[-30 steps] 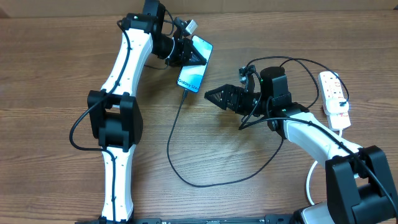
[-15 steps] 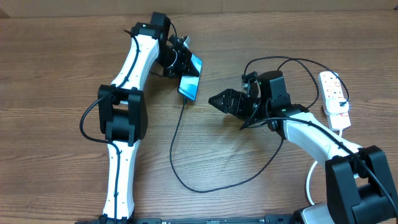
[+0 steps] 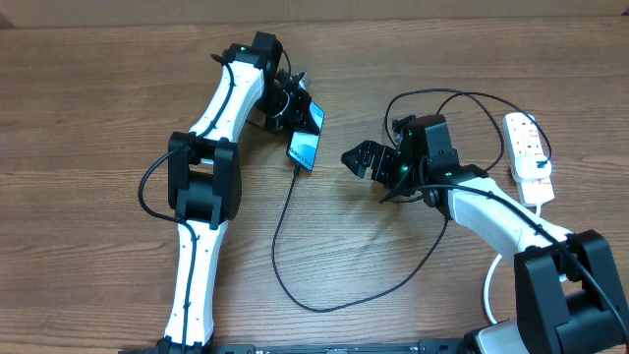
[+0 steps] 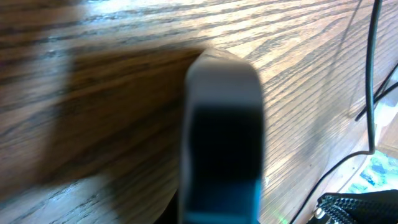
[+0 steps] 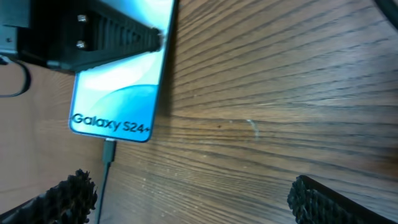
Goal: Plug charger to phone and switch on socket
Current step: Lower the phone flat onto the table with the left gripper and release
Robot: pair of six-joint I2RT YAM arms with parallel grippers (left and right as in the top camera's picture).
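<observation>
- the phone (image 3: 307, 144) sits around 12 o'clock on the wooden table (image 3: 88, 118). it's a slim slab with a dark rim and a glossy light blue-teal screen, and it's tipped up on one side instead of lying flat
- the left gripper (image 3: 291, 106) is pinching the phone. in the right wrist view 1 ribbed black finger (image 5: 99, 31) lies right across the screen (image 5: 118, 93), above the black "galaxy s24+" text
- the charger (image 3: 278, 231) is a thin black cable. its tiny connector (image 5: 109, 150) is pushed into the phone's 6 o'clock short edge, and from there it hangs down, loops round at 6 o'clock and climbs back toward 3 o'clock
- the right gripper (image 3: 356, 160) is just at the phone's 3 o'clock side, not touching it. its 2 rough-textured black fingers (image 5: 68, 193) are spread wide, with bare wood grain between them
- the socket (image 3: 528, 149) is a white, long, rounded plastic strip with small red marks. it lies out at 3 o'clock by the table edge, well apart from both grippers
- the left wrist view is too smeared to add much
</observation>
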